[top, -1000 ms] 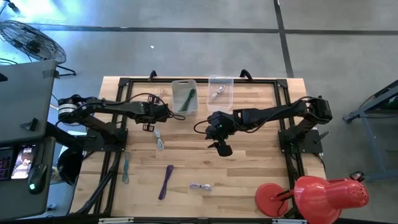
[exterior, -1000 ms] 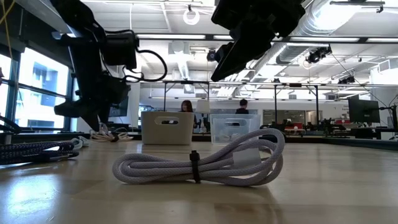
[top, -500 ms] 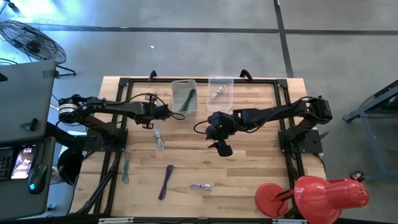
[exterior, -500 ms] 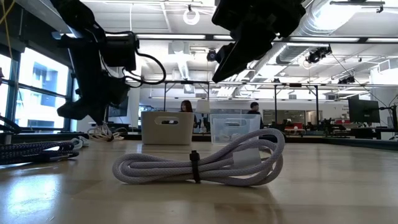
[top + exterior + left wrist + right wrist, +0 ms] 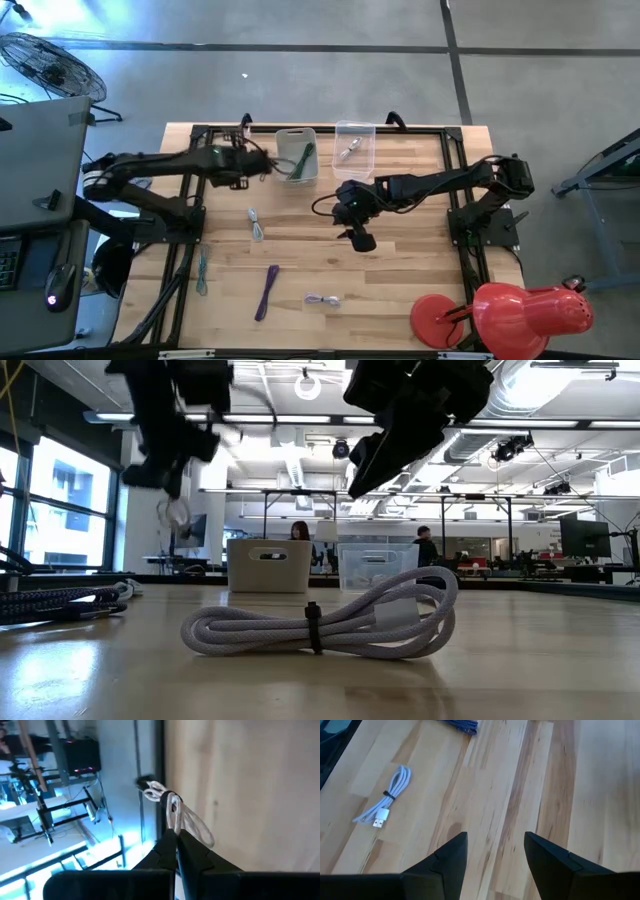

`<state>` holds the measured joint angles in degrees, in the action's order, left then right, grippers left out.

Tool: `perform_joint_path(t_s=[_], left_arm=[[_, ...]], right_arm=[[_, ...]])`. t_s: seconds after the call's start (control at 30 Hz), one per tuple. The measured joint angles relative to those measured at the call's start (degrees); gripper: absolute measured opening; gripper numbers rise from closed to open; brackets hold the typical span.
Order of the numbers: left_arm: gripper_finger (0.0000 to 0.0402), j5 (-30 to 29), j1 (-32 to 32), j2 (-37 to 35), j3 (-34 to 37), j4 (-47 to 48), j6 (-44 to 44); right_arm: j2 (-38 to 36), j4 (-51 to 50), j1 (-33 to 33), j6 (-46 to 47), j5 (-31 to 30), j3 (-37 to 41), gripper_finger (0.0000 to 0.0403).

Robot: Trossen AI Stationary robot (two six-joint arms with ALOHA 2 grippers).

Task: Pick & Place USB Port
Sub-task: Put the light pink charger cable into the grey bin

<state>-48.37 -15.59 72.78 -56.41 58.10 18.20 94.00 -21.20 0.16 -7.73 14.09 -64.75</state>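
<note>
Our left gripper point(image 5: 176, 845), fingers pinched on the small white bundled cable point(image 5: 175, 815), hangs near the table's far edge just beside the opaque white bin point(image 5: 296, 153); our right gripper point(image 5: 492, 850) waits mid-table, fingers spread.

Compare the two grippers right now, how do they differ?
The left gripper is shut on a bundled white cable, lifted clear of the table; the right gripper is open and holds nothing. The left gripper sits beside the white bin at the back; the right gripper hovers nearer mid-table. Both are off the tabletop.
</note>
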Motion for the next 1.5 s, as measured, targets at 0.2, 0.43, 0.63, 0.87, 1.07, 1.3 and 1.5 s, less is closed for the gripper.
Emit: perform_joint_path(t_s=[0.2,0.43,0.63,0.87,1.07,1.3,1.5], left_arm=[[0.0000,3.08,2.84,-7.94,-6.01,-1.64,-0.47],[0.0000,10.86,8.84,-14.53,-6.57,-9.60,-0.41],[0.0000,14.36,11.44,-13.05,-5.53,-13.42,-0.65],[0.0000,17.54,11.47,-7.21,-1.09,-19.61,-0.09],[0.0000,17.07,11.47,-2.89,-0.12,-22.59,1.31],[0.0000,16.33,9.61,0.70,-0.12,-27.61,4.41],[0.0000,17.66,3.59,4.32,-0.10,-27.29,5.66]], right_arm=[[0.00,-2.14,0.19,0.15,-0.04,0.00,0.0188],[0.00,-3.03,1.81,-0.21,-0.20,0.00,0.0188],[0.00,-2.99,2.57,-0.26,-0.46,0.00,0.0188],[0.00,-3.01,2.83,0.04,-0.94,0.00,0.0188],[0.00,-3.07,3.79,0.33,-1.26,0.00,0.0188],[0.00,-3.05,4.79,0.42,-1.86,0.00,0.0188],[0.00,-3.25,4.85,1.88,-1.79,0.00,0.0188]])
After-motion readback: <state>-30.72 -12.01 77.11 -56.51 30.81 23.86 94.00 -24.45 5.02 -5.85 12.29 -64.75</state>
